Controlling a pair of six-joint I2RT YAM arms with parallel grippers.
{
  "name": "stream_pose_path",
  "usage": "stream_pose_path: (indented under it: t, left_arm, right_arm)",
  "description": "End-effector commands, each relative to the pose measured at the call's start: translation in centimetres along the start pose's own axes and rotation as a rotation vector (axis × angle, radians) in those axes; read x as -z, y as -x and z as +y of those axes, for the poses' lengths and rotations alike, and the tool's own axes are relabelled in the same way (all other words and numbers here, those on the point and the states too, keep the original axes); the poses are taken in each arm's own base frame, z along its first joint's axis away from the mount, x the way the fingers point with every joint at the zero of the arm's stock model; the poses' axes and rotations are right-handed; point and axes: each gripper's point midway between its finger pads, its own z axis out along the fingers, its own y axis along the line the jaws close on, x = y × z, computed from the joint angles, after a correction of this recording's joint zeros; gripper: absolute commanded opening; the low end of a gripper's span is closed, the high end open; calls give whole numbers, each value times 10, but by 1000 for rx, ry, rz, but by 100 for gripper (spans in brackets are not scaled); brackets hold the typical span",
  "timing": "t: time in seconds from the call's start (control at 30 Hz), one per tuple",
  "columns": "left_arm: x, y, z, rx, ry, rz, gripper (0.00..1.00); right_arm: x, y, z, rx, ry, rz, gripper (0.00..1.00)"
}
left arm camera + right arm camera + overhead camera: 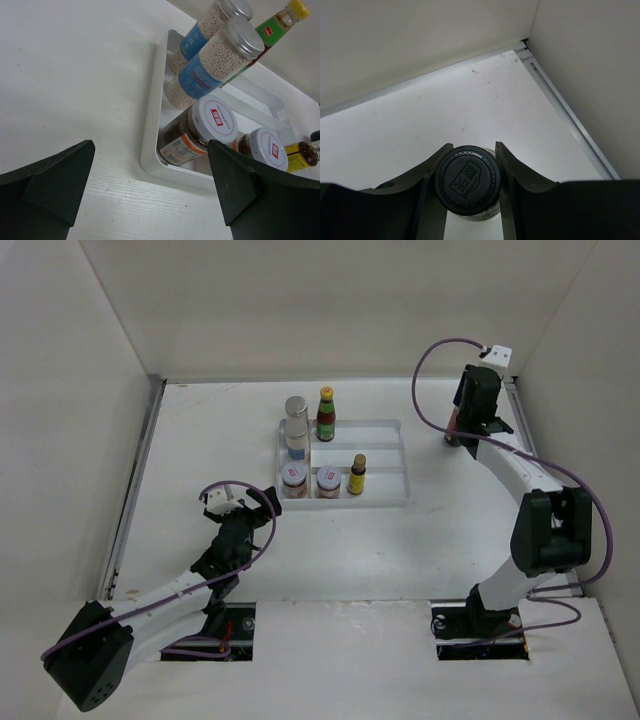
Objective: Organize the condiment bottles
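The left gripper (151, 165) hovers just short of the white tray (385, 455), jaws spread wide and holding nothing. The tray already carries two grey-lidded jars (296, 420), two white-lidded jars (311, 482), the red sauce bottle (326, 415) and the small yellow bottle (356, 475). Well apart, near the far right corner of the bench (200, 440), the right gripper (472, 150) is clenched on the black-capped bottle (467, 180). The step in hand seems to be picking up this stray. Next it likely needs a clean lift and a carry leftward to a free compartment.
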Motion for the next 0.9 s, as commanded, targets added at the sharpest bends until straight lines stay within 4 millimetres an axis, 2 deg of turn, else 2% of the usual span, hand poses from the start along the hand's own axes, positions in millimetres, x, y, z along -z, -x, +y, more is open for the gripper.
stream_pose_path:
  t: [0.0,0.1,0.17,0.3,0.43,0.63,0.87]
  left_arm:
    - [-1,11,-10,51,-31,-35,99]
    - [-1,11,-8,49,-26,-38,99]
    - [-1,12,-10,54,-33,-40,99]
    - [-1,12,-8,52,-26,-41,99]
    - [-1,12,-9,51,-29,-40,99]
    - [-1,12,-9,52,-30,-41,99]
    - [-2,11,-8,45,-23,-36,100]
  right_arm:
    - [67,134,34,-165,139,-347,22]
    - [88,142,67,-176,233,-355,22]
    - [96,140,90,-178,283,-347,22]
    - [98,130,133,-172,354,-327,22]
    - [96,125,164,-167,395,-319,22]
    - [87,109,184,-152,414,-292,22]
    - [77,63,192,-124,418,-222,24]
